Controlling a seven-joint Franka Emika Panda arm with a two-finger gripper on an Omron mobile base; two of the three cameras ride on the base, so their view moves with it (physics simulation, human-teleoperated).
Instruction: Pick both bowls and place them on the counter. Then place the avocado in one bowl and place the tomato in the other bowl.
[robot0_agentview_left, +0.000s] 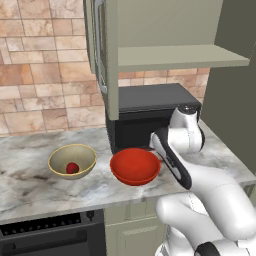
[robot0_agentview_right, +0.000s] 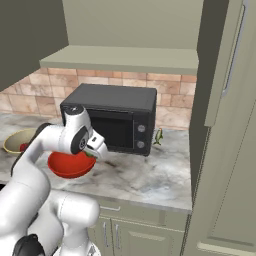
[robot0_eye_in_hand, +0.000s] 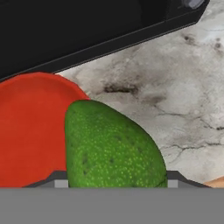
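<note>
You have the avocado (robot0_eye_in_hand: 111, 146) right against the hand camera, pebbled green, its lower end cut off by the bottom of that view. The finger tips themselves show as grey pads on either side of it, and the fruit sits between them up off the counter — the gripper (robot0_agentview_right: 90, 153) is clamped on the avocado. In the right base view only a sliver of green peeks out under the hand, easy to miss.

At 9 o'clock of the avocado in the hand view lies the red bowl (robot0_eye_in_hand: 30, 131), its far rim cut by the frame; the fruit overlaps the bowl's right edge. From the left base view the red bowl (robot0_agentview_left: 135, 165) stands on the marble counter (robot0_agentview_left: 40, 187), with the arm just to the right of its 3 o'clock rim.

At 9 o'clock of it, apart, stands the tan-olive bowl (robot0_agentview_left: 72, 161) holding the tomato (robot0_agentview_left: 72, 168). In the right base view that bowl is partly hidden behind the arm.

Behind the red bowl, at 12 o'clock, sits the black microwave (robot0_agentview_right: 112, 117).
</note>
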